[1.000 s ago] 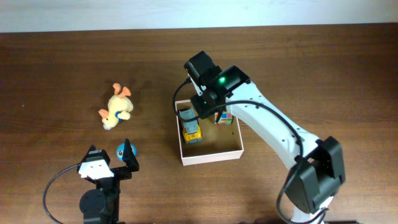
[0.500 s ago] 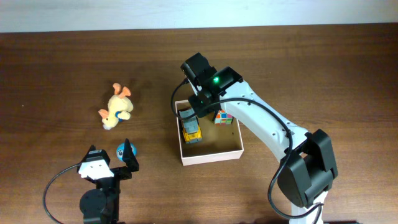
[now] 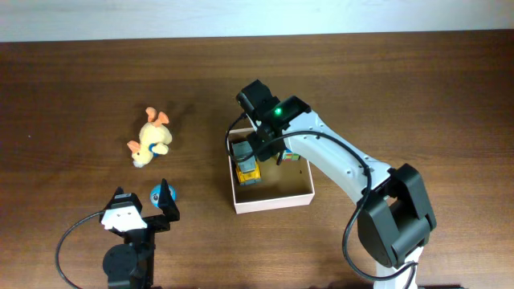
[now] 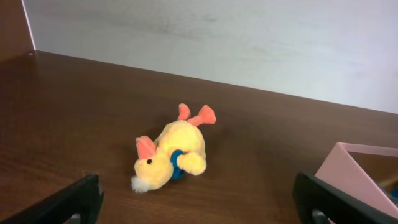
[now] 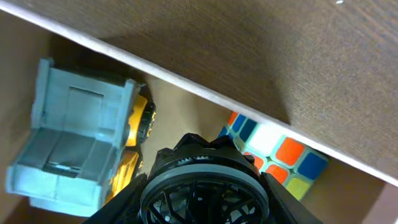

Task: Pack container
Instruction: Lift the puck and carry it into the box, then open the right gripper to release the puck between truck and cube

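Brown table (image 3: 80,80). Left fingers (image 4: 68,202) wide, empty. Right fingers (image 3: 267,149) clamp black round toy (image 5: 202,186) above container (image 3: 273,201).

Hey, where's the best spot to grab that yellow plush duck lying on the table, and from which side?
Take the plush duck across its plump yellow body, between the head and the orange feet, coming straight down from above. It lies on its side, so the soft middle probably gives the open left gripper the surest hold.
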